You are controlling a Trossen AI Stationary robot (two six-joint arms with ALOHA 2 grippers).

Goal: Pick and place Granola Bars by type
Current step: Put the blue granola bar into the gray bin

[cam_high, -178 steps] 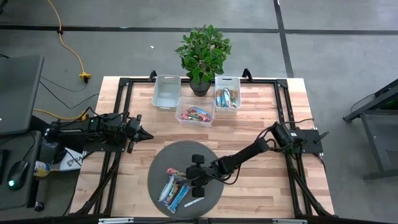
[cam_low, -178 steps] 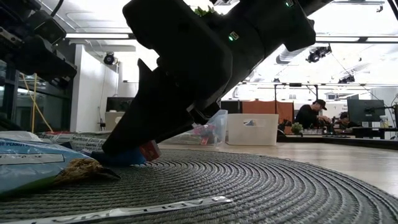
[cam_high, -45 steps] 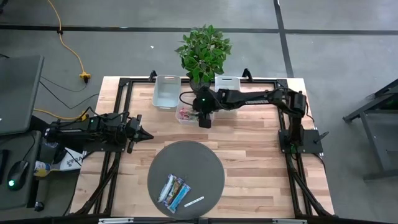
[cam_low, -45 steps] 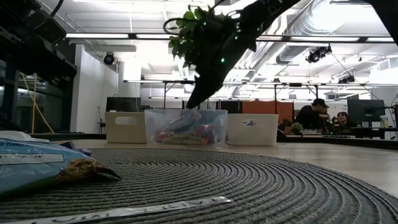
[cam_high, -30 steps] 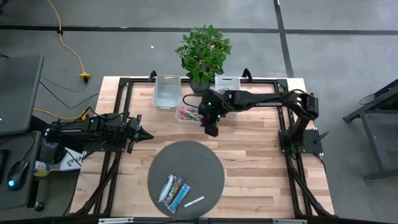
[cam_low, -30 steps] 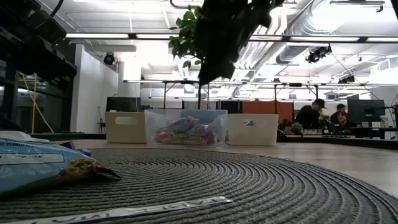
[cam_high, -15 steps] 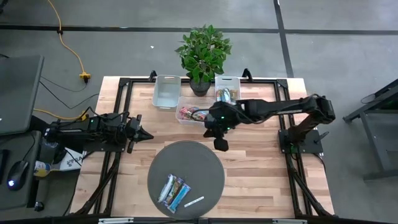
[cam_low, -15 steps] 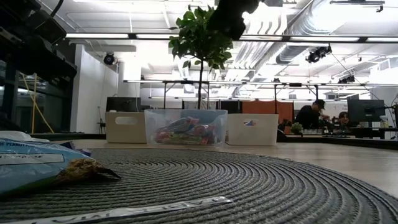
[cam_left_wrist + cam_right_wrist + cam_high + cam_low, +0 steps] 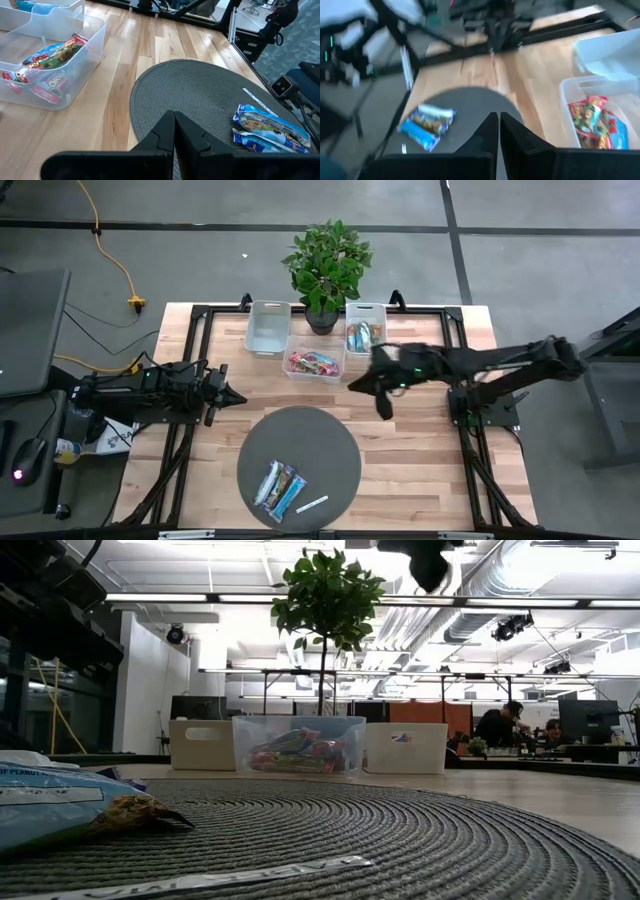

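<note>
The wooden worktop [image 9: 410,450] carries a round grey mat [image 9: 320,440] at 6 o'clock in the high view. At 12 o'clock a potted plant [image 9: 327,265] stands between two white bins: an empty bin [image 9: 267,328] on one side, and a bin of blue-wrapped bars [image 9: 365,335] at about 1 o'clock. Just nearer the centre sits a clear tub [image 9: 314,364] filled with red-wrapped Granola Bars [image 9: 312,363]. The remaining Granola Bars, the blue-wrapped bars on the mat [image 9: 280,486], lie at about 7 o'clock on the mat, with a thin white strip label [image 9: 312,504] just beside them.

The right tool [image 9: 384,406] hangs over bare wood at about 2 o'clock from the mat, beside the clear tub, its fingers pressed together and holding nothing. The left tool [image 9: 236,396] waits at 9 o'clock, off the mat's edge, likewise closed tight and empty
</note>
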